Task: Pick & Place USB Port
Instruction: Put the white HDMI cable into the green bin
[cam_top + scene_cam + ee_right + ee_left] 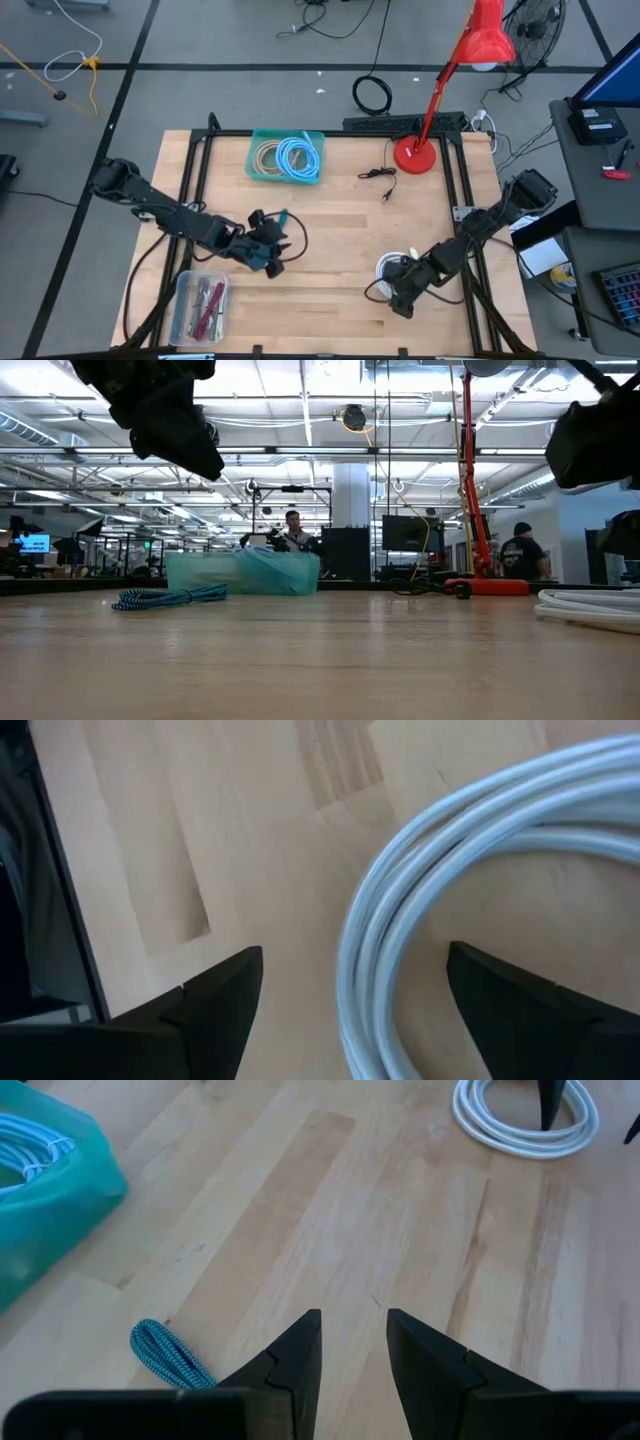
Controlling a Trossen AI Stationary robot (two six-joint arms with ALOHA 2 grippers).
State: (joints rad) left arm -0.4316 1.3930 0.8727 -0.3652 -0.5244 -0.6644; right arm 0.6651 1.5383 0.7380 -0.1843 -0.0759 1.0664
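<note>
A white cable coil (392, 266) lies flat on the wooden table near its right front. My right gripper (402, 296) hovers over it, open. In the right wrist view its fingers (215, 995) stand wide on either side of the coil's strands (420, 870) without touching. My left gripper (270, 255) hangs open over the table's middle left. A blue braided cable (168, 1356) lies on the wood just beside it, also seen in the low view (165, 597). No USB port piece can be made out.
A teal bin (287, 157) of coiled cables sits at the far middle. A clear box (200, 305) holding red and dark cables is at the near left. A red lamp base (413, 155) and a small black cable (378, 175) stand far right. Bare wood lies between the arms.
</note>
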